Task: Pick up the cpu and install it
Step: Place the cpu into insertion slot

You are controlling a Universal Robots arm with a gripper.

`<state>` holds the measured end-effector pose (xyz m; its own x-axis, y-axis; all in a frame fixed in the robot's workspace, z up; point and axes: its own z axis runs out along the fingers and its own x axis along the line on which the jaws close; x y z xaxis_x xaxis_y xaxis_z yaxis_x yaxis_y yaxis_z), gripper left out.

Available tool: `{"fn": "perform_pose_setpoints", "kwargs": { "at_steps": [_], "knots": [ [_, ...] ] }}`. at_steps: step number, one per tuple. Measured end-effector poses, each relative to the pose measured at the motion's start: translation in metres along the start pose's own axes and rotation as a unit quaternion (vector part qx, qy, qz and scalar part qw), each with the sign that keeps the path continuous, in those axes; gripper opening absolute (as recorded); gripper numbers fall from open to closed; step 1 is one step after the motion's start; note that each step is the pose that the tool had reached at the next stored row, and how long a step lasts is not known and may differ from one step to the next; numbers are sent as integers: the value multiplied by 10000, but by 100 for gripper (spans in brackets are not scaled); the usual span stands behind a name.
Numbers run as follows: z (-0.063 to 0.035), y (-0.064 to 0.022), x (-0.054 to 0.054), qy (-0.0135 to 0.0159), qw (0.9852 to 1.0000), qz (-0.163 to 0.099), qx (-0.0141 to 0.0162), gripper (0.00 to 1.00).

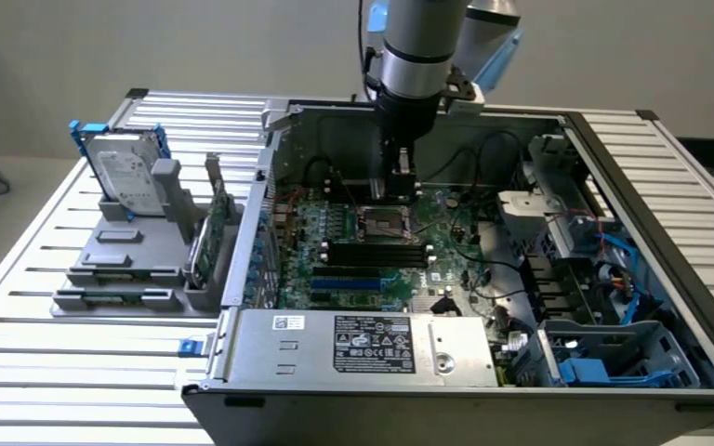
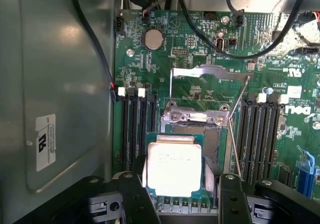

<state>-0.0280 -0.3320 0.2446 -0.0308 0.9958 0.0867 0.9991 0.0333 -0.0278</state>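
**Operator:** Where is the cpu (image 2: pixel 174 164)?

**Spotter:** Between your fingers (image 2: pixel 132 196). They pinch it by two opposite edges at a middling spread, shiny top up. In the exterior view they hang (image 1: pixel 397 186) just above the board, so I judge the chip is in the air over the socket (image 2: pixel 212 146), not seated.

**Operator:** Is it lined up?

**Spotter:** I can't tell for sure. The chip fills the gap between your fingers, and the socket's dark bed shows beyond it and off to one side. That may be real offset or only the camera's slant. To do this step well, you want the chip level, its edges parallel to the socket's rim, and a straight descent with no sliding. The contacts underneath would not forgive a scrape. If it meets resistance, don't press.

**Operator:** What's around me?

**Spotter:** The plate (image 2: pixel 209 72) stands raised just beyond your fingertips, on the socket's far edge. The thin lever (image 2: pixel 235 149) runs beside the finger on the socket's open side, so that is your tightest edge. Slots (image 2: pixel 135 129) lie just outside each finger, running the same way the fingers point. That leaves little room to spread sideways. Cables (image 2: pixel 90 44) arc well beyond the plate, and the case wall (image 2: pixel 60 84) is well apart, outside one finger.

**Operator:** And above?

**Spotter:** Straight up is your free way, because the case (image 1: pixel 636 186) lies open on the desk (image 1: pixel 34 372).
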Motion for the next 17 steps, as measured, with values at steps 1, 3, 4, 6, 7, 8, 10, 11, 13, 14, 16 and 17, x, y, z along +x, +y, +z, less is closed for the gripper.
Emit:
{"fn": "perform_pose_setpoints", "kwargs": {
  "at_steps": [1,3,4,6,7,8,10,11,13,14,16,17],
  "knots": [
    [13,-18,0,-10,10000,17,-1,54],
    [32,-59,0,-14,10000,46,-4,54],
    [37,-74,-1,-16,10000,63,-4,54],
    [39,-88,-11,-16,10000,81,-6,54],
    [40,-89,-15,-14,10000,86,-7,54],
    [40,-89,-16,-14,10000,89,-7,54],
    [38,-90,-30,-15,10000,90,-6,54],
    [37,-91,-48,-15,10000,94,0,54],
    [34,-93,-82,-14,9999,107,2,54],
    [33,-93,-101,-14,9999,109,3,54],
    [35,-94,-116,-21,9999,121,2,54],
    [40,-94,-118,-34,9999,136,0,54]
  ]
}}
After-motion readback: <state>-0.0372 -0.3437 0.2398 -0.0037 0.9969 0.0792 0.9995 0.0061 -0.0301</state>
